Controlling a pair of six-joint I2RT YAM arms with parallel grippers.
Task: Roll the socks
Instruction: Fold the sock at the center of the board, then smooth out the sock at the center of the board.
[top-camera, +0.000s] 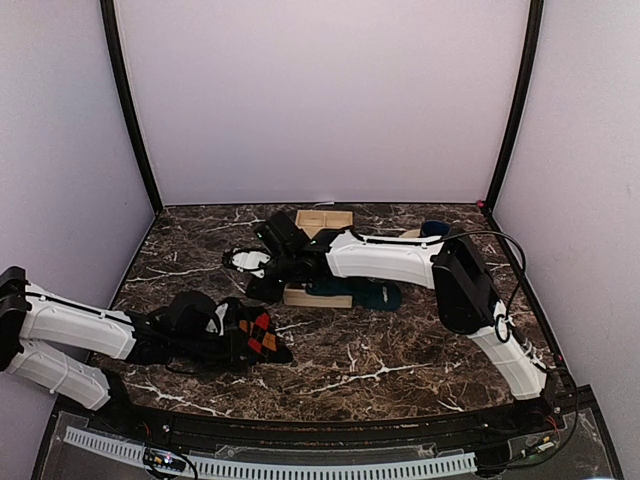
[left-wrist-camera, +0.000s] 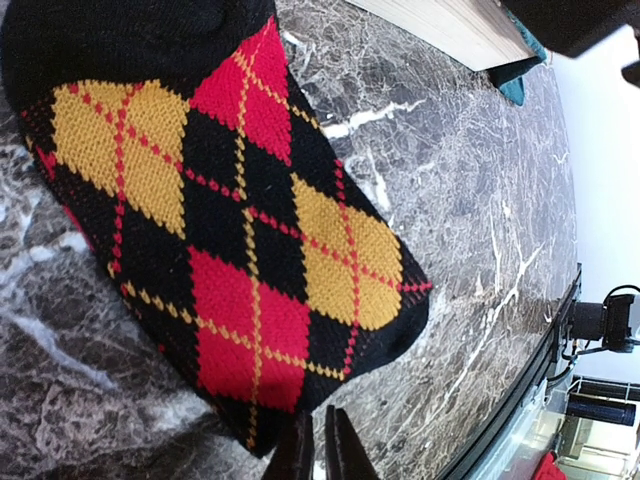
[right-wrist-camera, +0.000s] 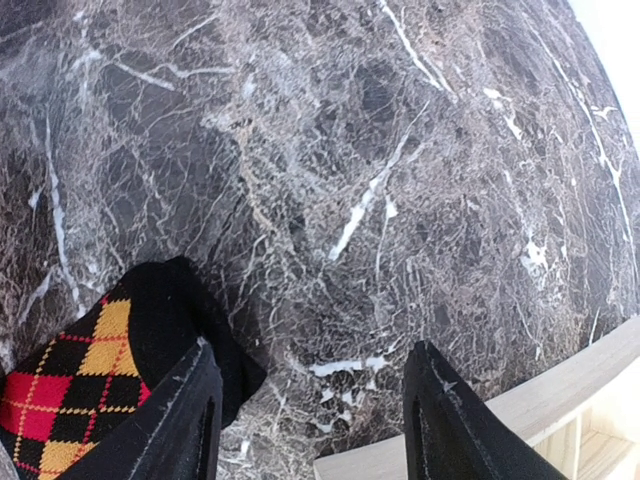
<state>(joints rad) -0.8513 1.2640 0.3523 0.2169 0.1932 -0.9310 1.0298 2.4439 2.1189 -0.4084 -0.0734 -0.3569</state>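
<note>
Your left jaws are drawn narrow, almost together, low at the edge of the argyle sock (left-wrist-camera: 230, 250). The wrist view does not settle whether any fabric is pinched between them. That placing looks like an anchor: one end held or pinned so the roll has somewhere to start. Your right jaws stand wide with nothing between them, over bare bench (right-wrist-camera: 380, 200) just beside the sock's black end. They seem set to come down on that end and share the work. The argyle sock lies flat on the near left of the bench, under the left arm's (top-camera: 80, 330) reach. The teal sock (top-camera: 365, 294) lies well apart from it, toward the middle, against the near end of the wooden tray (top-camera: 315, 298) and below the right arm (top-camera: 385, 258). I judge it is simply waiting there, since neither pair of jaws is near it. Counted: two socks, one argyle and one teal, neither rolled yet, and two arms. Wood shows on both sides of the right arm, but you cannot tell whether it is one tray or two. One dark blue mug (top-camera: 434, 228) sits at the far right, half hidden.
</note>
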